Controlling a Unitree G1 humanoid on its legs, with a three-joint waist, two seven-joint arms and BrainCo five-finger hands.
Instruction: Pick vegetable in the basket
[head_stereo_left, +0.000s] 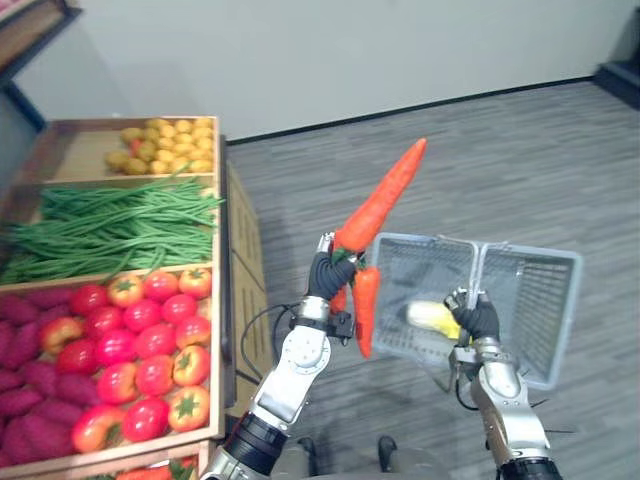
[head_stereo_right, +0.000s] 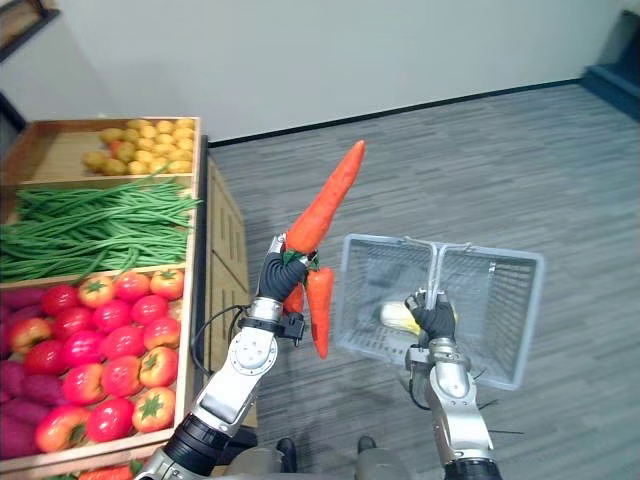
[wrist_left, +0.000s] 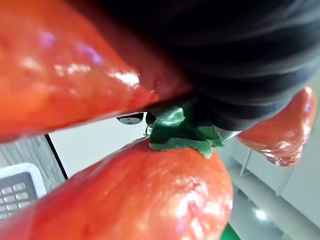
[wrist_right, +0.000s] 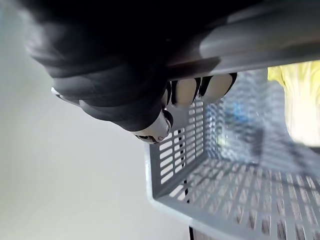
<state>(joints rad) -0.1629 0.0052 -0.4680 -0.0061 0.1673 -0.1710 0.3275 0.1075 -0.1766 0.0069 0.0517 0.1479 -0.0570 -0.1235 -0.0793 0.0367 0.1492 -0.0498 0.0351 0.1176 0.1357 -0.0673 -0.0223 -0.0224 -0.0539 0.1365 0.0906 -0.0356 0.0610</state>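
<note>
My left hand (head_stereo_left: 328, 275) is shut on a bunch of orange carrots at their green tops (wrist_left: 177, 127). One long carrot (head_stereo_left: 385, 195) points up and away, while a shorter one (head_stereo_left: 366, 310) hangs down beside the basket's left wall. The grey plastic basket (head_stereo_left: 545, 300) hangs in the air to the right, with my right hand (head_stereo_left: 478, 318) shut on its handle (wrist_right: 260, 42). A pale yellow vegetable (head_stereo_left: 432, 318) lies inside the basket. The carrots are just outside the basket's left rim.
A wooden display stand on my left holds crates of yellow potatoes (head_stereo_left: 170, 145), green beans (head_stereo_left: 110, 225), red tomatoes (head_stereo_left: 140, 350) and purple sweet potatoes (head_stereo_left: 25, 400). Grey floor stretches under and behind the basket up to a white wall.
</note>
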